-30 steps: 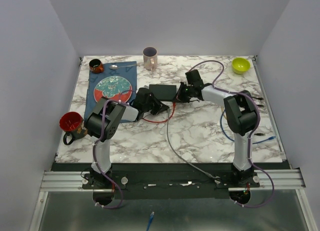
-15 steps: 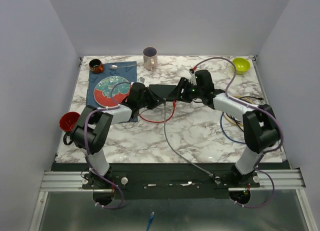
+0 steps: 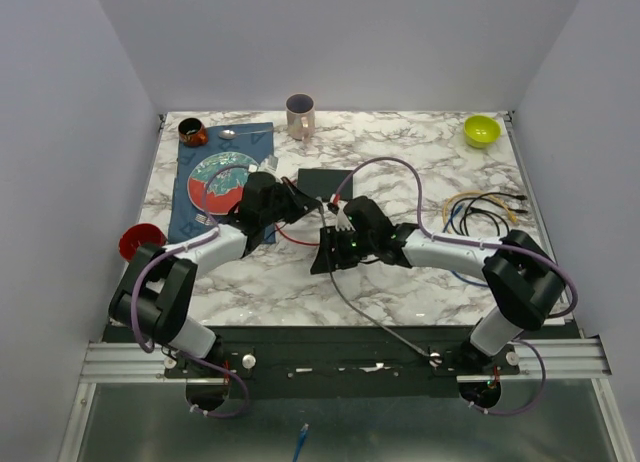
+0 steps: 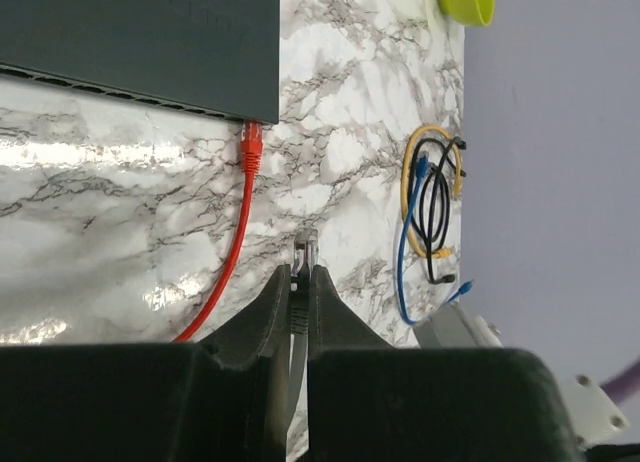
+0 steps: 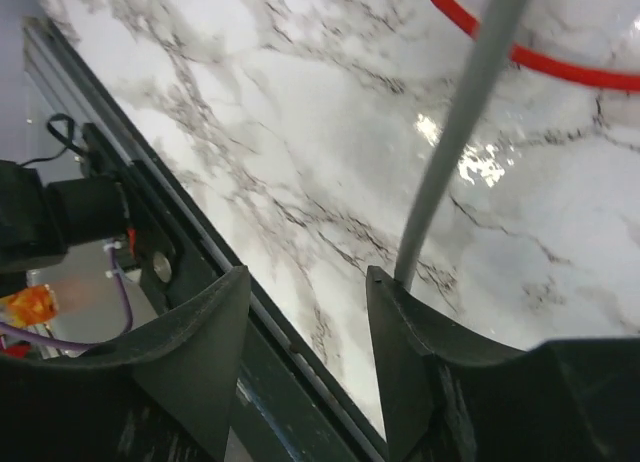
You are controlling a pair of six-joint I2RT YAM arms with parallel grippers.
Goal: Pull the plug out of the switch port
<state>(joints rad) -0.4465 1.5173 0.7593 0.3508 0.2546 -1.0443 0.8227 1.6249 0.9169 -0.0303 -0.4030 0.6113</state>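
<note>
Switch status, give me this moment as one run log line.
grey plug: out of switch | red plug: in port | left end effector: shut on grey cable | right end effector: open

Surrounding items on the marble table (image 3: 420, 152)

A pale mug (image 3: 299, 115) stands upright at the far edge, and a lime-green bowl (image 3: 481, 130) sits in the far right corner. On the left lies a blue cloth (image 3: 188, 204) carrying a teal-and-red plate (image 3: 218, 174), which is partly hidden. A brown cup (image 3: 192, 132) stands at the far corner of the cloth, with a spoon (image 3: 232, 134) just beside it. A red mug (image 3: 138, 242) sits at the left edge. A loose coil of yellow, black and blue cables (image 3: 480, 210) lies on the right side.
</note>
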